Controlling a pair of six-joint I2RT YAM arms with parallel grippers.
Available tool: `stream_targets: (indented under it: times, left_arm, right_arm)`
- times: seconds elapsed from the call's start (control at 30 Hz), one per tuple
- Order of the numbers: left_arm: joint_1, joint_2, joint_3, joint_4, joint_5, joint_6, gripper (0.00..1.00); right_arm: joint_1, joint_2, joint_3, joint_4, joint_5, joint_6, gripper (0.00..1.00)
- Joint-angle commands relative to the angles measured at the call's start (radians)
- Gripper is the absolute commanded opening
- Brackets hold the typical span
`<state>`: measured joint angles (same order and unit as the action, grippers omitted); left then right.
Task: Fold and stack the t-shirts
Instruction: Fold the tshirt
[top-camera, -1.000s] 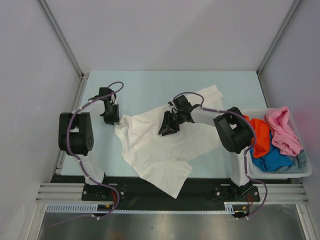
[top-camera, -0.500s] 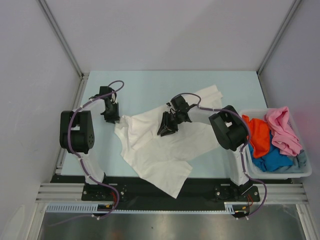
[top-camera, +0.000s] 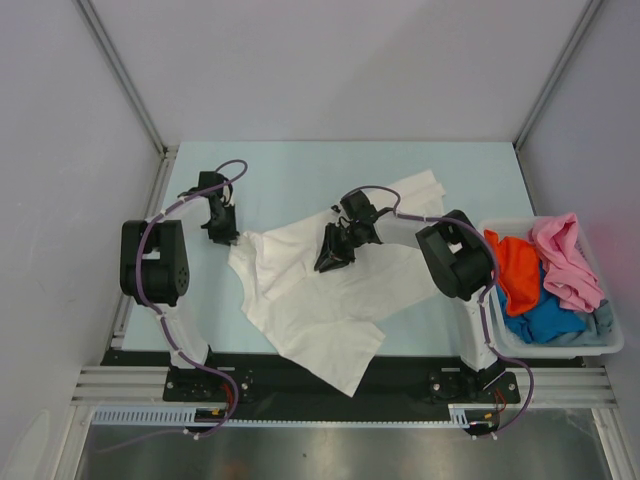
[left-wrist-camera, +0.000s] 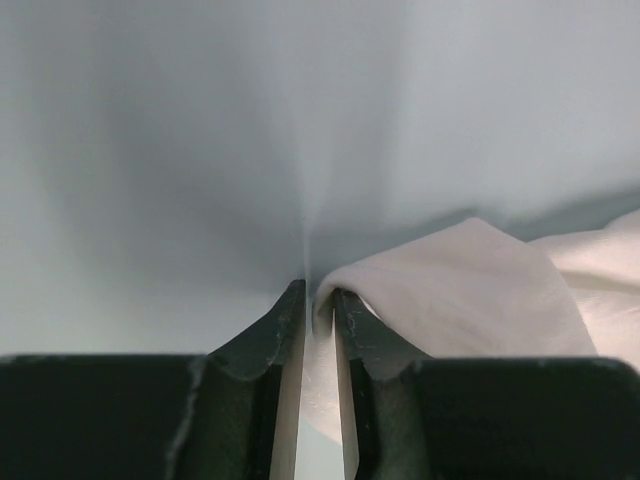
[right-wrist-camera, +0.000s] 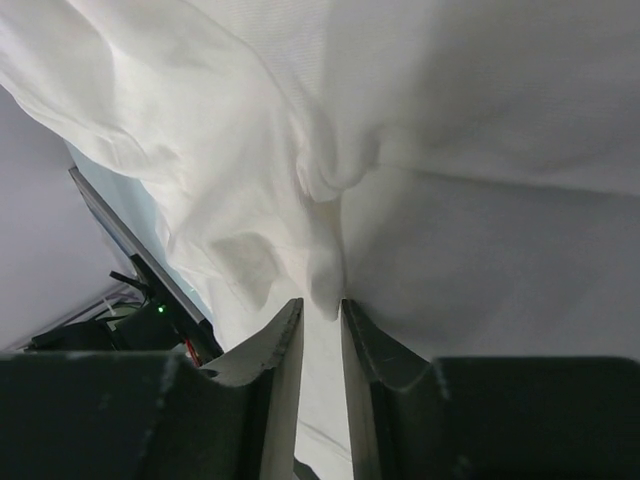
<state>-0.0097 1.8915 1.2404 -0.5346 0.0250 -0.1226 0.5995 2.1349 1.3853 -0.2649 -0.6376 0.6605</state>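
The jaws of the left gripper are almost together, and a thin fold from the edge of the white t-shirt sits between them, so they grip the cloth. This gripper stands low over the pale blue worktop, at the left tip of the shirt.

The jaws of the right gripper are also closed to a narrow gap, with a bunch of the same white cloth pinched in it. Around this pinch the cloth rises in soft wrinkles. The right gripper is near the middle of the shirt, a little toward its far side.

The white t-shirt lies spread and crumpled across the middle of the worktop. One corner hangs over the near edge, between the two arm bases.

At the right side stands a pale plastic bin. In it lie an orange t-shirt, a pink t-shirt, a bright blue t-shirt and a grey-blue t-shirt, heaped together and unfolded.
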Motion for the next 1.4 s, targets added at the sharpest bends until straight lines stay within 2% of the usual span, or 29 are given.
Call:
stream_targets:
  times: [0.0,0.17,0.2,0.23,0.73,0.93,1.1,1.17,1.33,1.37]
  left_arm:
    - [0.005,0.015,0.022,0.002,-0.010,-0.009,0.22]
    - [0.005,0.021,0.018,-0.002,-0.022,-0.017,0.19]
    - [0.005,0.023,0.017,-0.004,-0.023,-0.018,0.18]
    - [0.005,0.024,0.017,-0.004,-0.022,-0.020,0.18]
    - [0.040,0.008,-0.016,0.001,-0.082,-0.037,0.01]
    - [0.048,-0.012,-0.032,0.005,-0.088,-0.046,0.00]
    - [0.054,-0.090,-0.062,0.002,-0.106,-0.086,0.00]
    - [0.056,-0.117,-0.071,-0.022,-0.122,-0.127,0.06]
    - [0.060,-0.264,-0.120,-0.067,-0.128,-0.231,0.36]
    - [0.063,-0.279,-0.121,-0.073,-0.129,-0.241,0.38]
  right_arm:
    - [0.008,0.000,0.017,0.004,-0.027,-0.007,0.25]
    - [0.005,-0.009,0.026,0.003,-0.036,-0.004,0.11]
    - [0.003,-0.012,0.027,-0.003,-0.037,-0.004,0.01]
    - [-0.004,-0.016,0.029,-0.010,-0.039,-0.004,0.00]
    - [-0.121,-0.155,-0.012,-0.223,-0.103,-0.079,0.00]
    - [-0.147,-0.147,-0.015,-0.278,-0.114,-0.119,0.00]
    - [-0.153,-0.095,0.006,-0.300,-0.113,-0.159,0.00]
    - [-0.153,-0.087,0.012,-0.303,-0.102,-0.163,0.00]
    - [-0.156,-0.082,0.017,-0.297,-0.102,-0.177,0.00]
    - [-0.158,-0.084,0.015,-0.300,-0.099,-0.180,0.00]
